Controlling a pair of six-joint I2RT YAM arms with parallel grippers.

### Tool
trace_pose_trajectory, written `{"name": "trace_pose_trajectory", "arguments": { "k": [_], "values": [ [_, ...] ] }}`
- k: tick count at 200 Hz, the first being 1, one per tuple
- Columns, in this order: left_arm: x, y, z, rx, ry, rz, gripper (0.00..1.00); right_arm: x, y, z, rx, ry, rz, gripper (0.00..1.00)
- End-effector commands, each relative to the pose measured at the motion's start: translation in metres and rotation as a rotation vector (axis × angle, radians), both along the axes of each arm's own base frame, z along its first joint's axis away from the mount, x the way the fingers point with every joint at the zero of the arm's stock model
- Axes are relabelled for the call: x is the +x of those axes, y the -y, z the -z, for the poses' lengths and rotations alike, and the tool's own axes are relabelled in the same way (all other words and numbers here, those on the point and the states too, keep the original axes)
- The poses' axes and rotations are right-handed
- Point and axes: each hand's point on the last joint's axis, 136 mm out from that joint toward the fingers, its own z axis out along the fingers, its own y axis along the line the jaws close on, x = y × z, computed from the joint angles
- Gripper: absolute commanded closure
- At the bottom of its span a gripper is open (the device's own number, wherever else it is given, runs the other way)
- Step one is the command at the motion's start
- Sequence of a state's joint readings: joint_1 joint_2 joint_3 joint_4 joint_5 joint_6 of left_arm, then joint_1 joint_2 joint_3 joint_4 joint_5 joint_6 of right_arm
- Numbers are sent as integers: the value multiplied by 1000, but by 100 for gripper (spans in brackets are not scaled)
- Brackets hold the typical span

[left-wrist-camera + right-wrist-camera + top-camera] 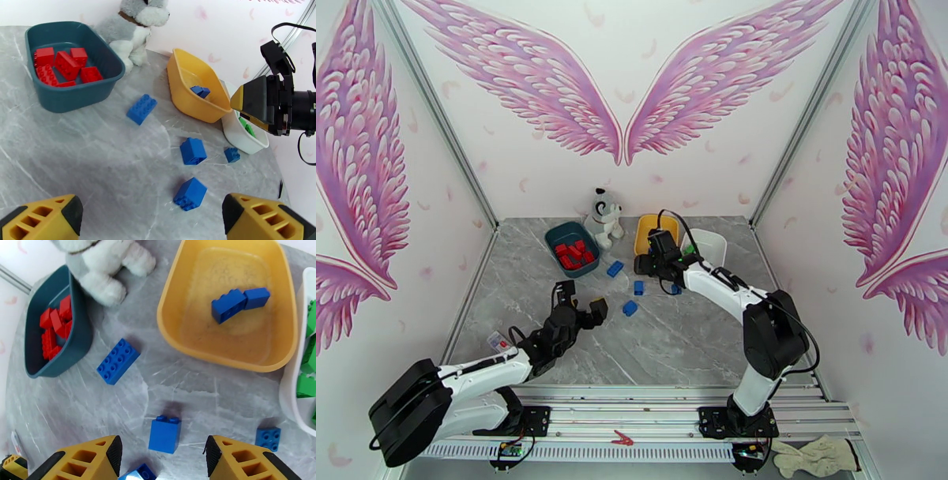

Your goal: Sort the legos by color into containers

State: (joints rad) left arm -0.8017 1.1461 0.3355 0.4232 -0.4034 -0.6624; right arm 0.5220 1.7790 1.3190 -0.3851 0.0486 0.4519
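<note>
Blue legos point(165, 434) loose on table point(197, 390), near teal tub point(85, 334) of reds point(55, 325), yellow tub point(170, 319) with two blues point(237, 303), white tub point(290, 398) of greens point(308, 384). Right fingers point(94, 457) spread, empty, just above them; left fingers point(43, 221) wide apart, empty.

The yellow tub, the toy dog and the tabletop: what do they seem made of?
The yellow tub looks like smooth moulded plastic, glossy, with rounded corners and a scuffed floor. The toy dog seems soft plush, with fuzzy white and grey pile. The tabletop has a grey marble look with pale veins; real stone or printed laminate, I cannot tell.
</note>
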Motion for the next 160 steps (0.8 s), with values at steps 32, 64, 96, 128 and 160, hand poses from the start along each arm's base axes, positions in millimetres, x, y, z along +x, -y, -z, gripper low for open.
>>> {"name": "trace_pose_trajectory", "arguments": {
  "k": [32, 64, 96, 128, 160],
  "values": [
    [-22, -12, 28, 47, -36, -35, 1, 1, -14, 51, -66, -54, 25, 41],
    [-26, -11, 38, 48, -48, -33, 1, 2, -13, 68, -105, -75, 38, 41],
    [-25, -5, 39, 46, -49, -23, 1, 1, -15, 86, -128, -102, 38, 41],
    [-23, 1, 40, 50, -53, -12, 1, 2, -16, 98, -136, -117, 36, 45],
    [-19, 11, 40, 54, -54, 9, 1, 2, -15, 100, -138, -115, 42, 49]
  ]
}}
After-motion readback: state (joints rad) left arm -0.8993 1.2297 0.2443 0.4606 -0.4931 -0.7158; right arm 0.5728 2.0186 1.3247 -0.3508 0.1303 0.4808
